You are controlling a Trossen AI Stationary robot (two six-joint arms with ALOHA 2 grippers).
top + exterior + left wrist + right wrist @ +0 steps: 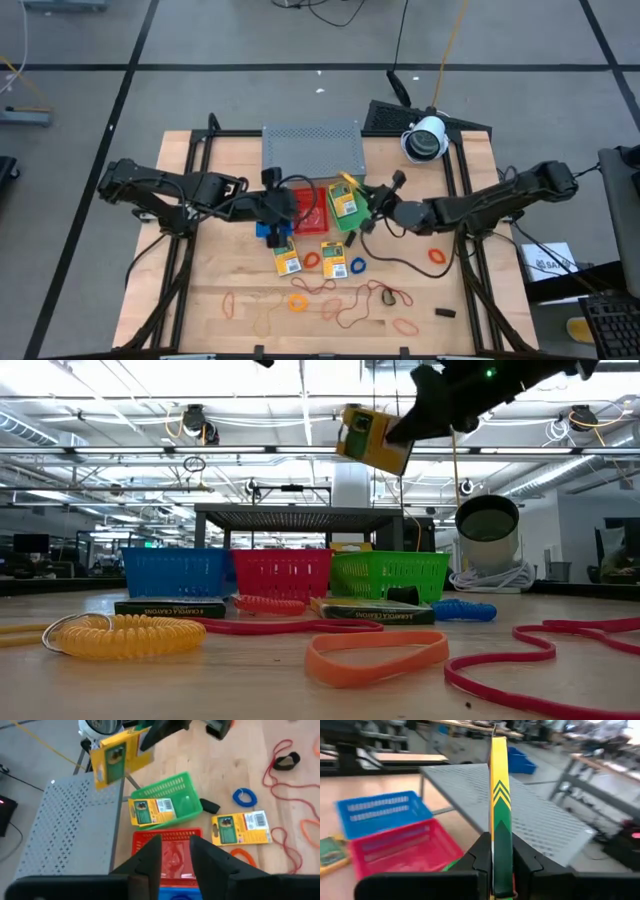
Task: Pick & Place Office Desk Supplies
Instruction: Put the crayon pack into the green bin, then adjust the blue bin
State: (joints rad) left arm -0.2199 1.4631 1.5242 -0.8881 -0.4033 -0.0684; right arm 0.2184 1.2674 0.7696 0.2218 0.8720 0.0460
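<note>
Right gripper: closed edge-on upon a yellow-and-green packet, holding it by its lower end; the fingers clamp both flat faces.
Held packet, position: raised clear of the table, above the green tray and near the front edge of the grey perforated shelf; the low view shows it tilted in the air.
Handling judgement: the packet looks light, flat and fairly stiff, probably card-backed. A pinch across the faces near one short end suits it; a glossy face may slip if the grip is slack.
Left gripper: fingers parted narrowly with nothing between them, hovering over the red tray beside the blue tray.
Other packets: one lies across the green tray's rim; two more lie flat on the table.
Loose items: a blue ring, an orange ring, red rubber bands and a small black piece are scattered over the near table.
Uncertainty: whether the red tray holds anything beyond a red band cannot be confirmed.
Progress judgement: most supplies remain unsorted.
</note>
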